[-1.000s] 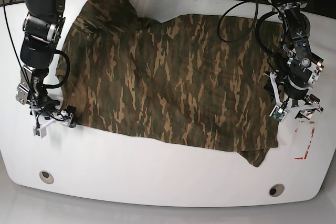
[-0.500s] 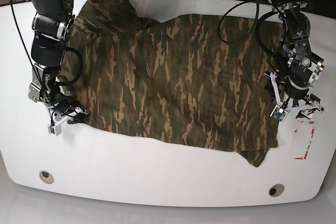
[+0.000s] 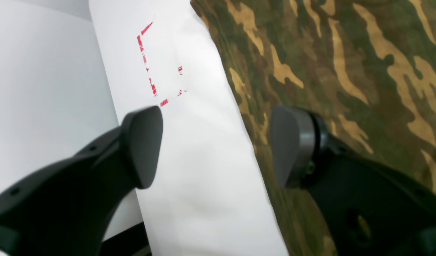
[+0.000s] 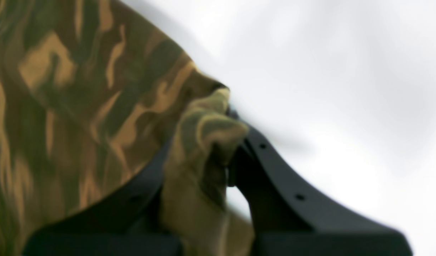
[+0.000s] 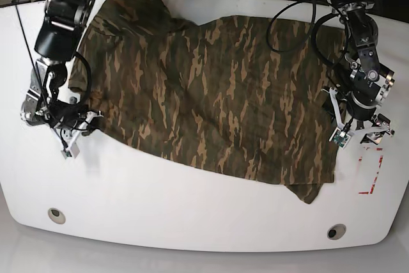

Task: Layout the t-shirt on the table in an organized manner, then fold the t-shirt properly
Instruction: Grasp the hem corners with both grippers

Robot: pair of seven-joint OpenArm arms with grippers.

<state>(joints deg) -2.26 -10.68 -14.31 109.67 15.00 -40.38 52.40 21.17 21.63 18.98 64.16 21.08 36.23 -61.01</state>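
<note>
The camouflage t-shirt point(image 5: 211, 94) lies spread across the white table point(image 5: 192, 215), with a sleeve folded under at its lower right corner. At the table's left in the base view, my right gripper point(image 5: 78, 129) is shut on the shirt's lower left corner. The right wrist view shows that bunched cloth point(image 4: 203, 142) pinched in the right gripper point(image 4: 226, 149). My left gripper point(image 5: 361, 133) hangs open at the shirt's right edge. In its wrist view the left gripper point(image 3: 218, 145) straddles that edge, one finger over the cloth point(image 3: 346, 71), the other over bare table point(image 3: 189, 160).
A red-marked rectangle point(image 5: 372, 171) sits on the table just right of the shirt, also visible as red dashes point(image 3: 150, 67) in the left wrist view. Two grommet holes point(image 5: 56, 214) point(image 5: 336, 231) lie near the front edge. Black cables point(image 5: 294, 17) loop over the shirt's far right.
My right gripper moved onto the shirt's lower left corner, shut on it, and drew it left and back. The front hem now slants. The left arm stayed put.
</note>
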